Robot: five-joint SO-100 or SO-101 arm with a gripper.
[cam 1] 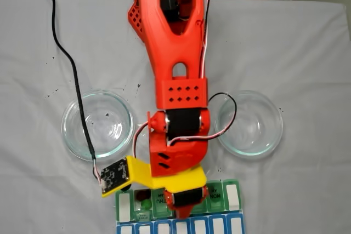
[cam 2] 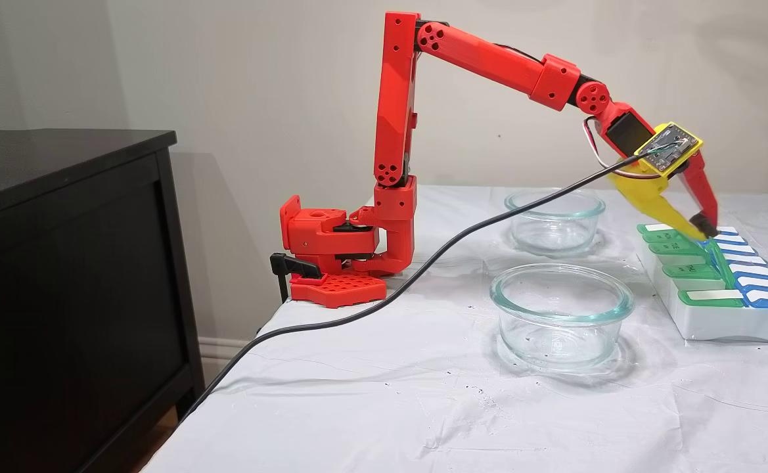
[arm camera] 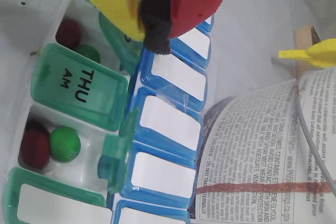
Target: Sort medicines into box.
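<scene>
My claw point(arm camera: 155, 22) hangs over the box point(cam 2: 719, 322), its yellow and red fingers pinched together at the black foam tip with nothing between them. Both glass dishes point(cam 1: 98, 124) look empty, so I judge the carrying is mostly done. In the wrist view a dark red ball point(arm camera: 35, 148) and a green ball point(arm camera: 65, 143) sit together in an open compartment below the THU lid point(arm camera: 79, 85), and another red and green pair lies in the compartment above it (half hidden by that lid). The remaining medicines I cannot see. What seems left is closing lids.
</scene>
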